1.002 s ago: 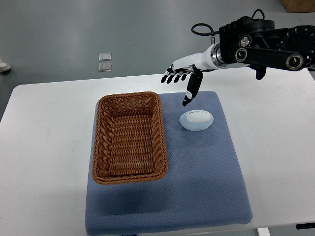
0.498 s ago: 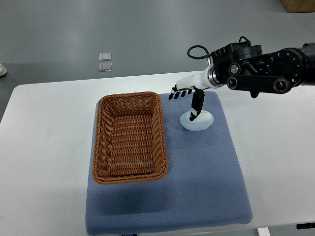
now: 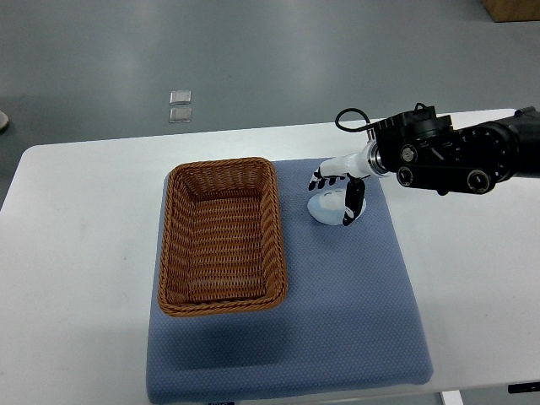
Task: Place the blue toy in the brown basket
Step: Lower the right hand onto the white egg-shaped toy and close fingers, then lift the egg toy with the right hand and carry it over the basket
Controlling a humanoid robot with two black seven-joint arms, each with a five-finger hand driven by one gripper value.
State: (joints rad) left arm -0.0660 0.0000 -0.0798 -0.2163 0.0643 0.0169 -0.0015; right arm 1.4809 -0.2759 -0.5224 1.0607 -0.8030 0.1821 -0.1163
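White table [image 3: 76, 253]; blue mat [image 3: 337, 312] lying flat on it.

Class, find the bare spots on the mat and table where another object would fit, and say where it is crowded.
Free: the mat in front of the toy and right of the basket; the table left of the basket. Crowded: the mat's far right corner, where the right hand covers the toy beside the basket.

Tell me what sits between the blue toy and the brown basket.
Nothing: in the top view only a bare strip of the blue mat separates the blue toy, under the right hand, from the brown basket.
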